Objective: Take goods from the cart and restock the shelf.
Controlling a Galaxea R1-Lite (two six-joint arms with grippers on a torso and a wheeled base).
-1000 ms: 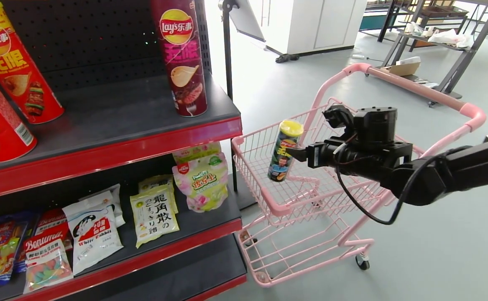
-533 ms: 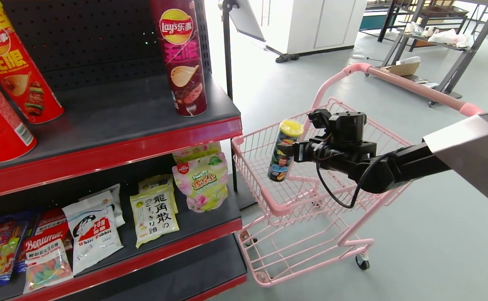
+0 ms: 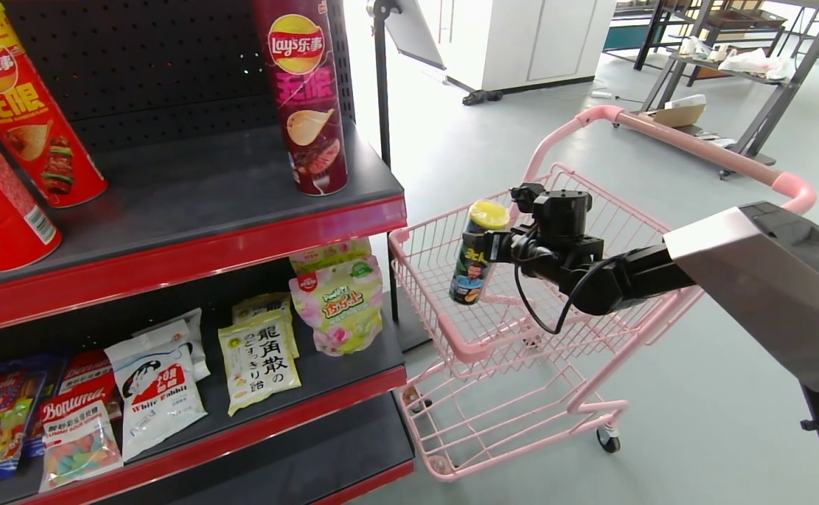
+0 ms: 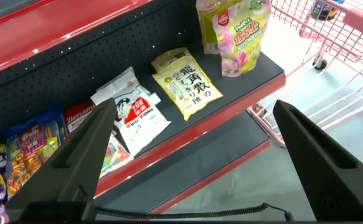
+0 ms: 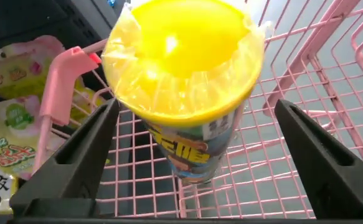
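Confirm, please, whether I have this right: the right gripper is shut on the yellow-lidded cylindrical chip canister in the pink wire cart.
Not quite: the right gripper is open, not shut. The right wrist view shows its fingers wide apart on either side of the yellow-lidded cylindrical chip canister, which is in the pink wire cart.

The right tool point(image 3: 483, 245) hides part of the can point(image 3: 470, 279).

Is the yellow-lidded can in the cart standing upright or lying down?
Upright, leaning slightly: the can stands in the pink cart with its yellow lid on top, between the right gripper's open fingers.
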